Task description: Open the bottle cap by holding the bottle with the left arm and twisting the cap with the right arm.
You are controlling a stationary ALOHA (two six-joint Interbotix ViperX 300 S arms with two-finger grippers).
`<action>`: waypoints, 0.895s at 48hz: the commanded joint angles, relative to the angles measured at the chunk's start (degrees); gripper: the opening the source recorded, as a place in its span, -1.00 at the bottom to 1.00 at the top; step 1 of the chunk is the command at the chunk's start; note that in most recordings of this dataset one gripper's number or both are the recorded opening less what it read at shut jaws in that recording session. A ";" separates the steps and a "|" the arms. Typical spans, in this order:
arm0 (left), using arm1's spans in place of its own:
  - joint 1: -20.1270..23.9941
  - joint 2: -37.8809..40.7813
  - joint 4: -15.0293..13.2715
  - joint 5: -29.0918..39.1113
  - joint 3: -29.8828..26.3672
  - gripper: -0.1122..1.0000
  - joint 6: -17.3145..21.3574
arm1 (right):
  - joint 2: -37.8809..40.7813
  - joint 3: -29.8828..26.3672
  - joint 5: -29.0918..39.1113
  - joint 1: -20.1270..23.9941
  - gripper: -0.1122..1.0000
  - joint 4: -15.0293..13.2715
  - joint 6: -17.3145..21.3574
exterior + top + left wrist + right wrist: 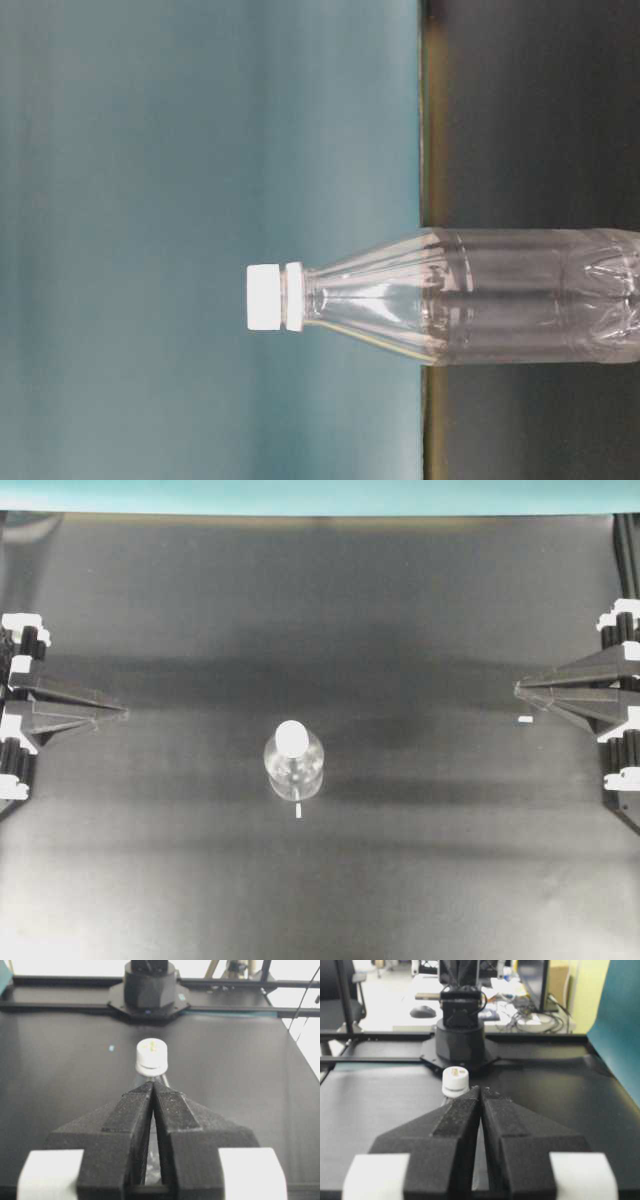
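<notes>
The clear plastic bottle (293, 768) stands upright at the middle of the black table, with its white cap (291, 737) on. The table-level view shows the bottle (500, 295) and cap (265, 297) turned sideways. My left gripper (125, 712) rests shut and empty at the left edge, far from the bottle. My right gripper (517, 688) rests shut and empty at the right edge. In the left wrist view the cap (151, 1055) shows just beyond the closed gripper (153, 1085). In the right wrist view the cap (455, 1081) sits left of the closed gripper (481, 1091).
A small white tape mark (525, 720) lies near the right gripper and another (298, 811) just in front of the bottle. Each wrist view shows the opposite arm's black base (150, 987) (460, 1035) at the far table edge.
</notes>
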 commanded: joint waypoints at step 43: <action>-0.35 40.96 2.55 -14.15 -22.24 0.94 -2.11 | 3.52 -4.48 10.55 -1.85 -0.81 1.32 3.52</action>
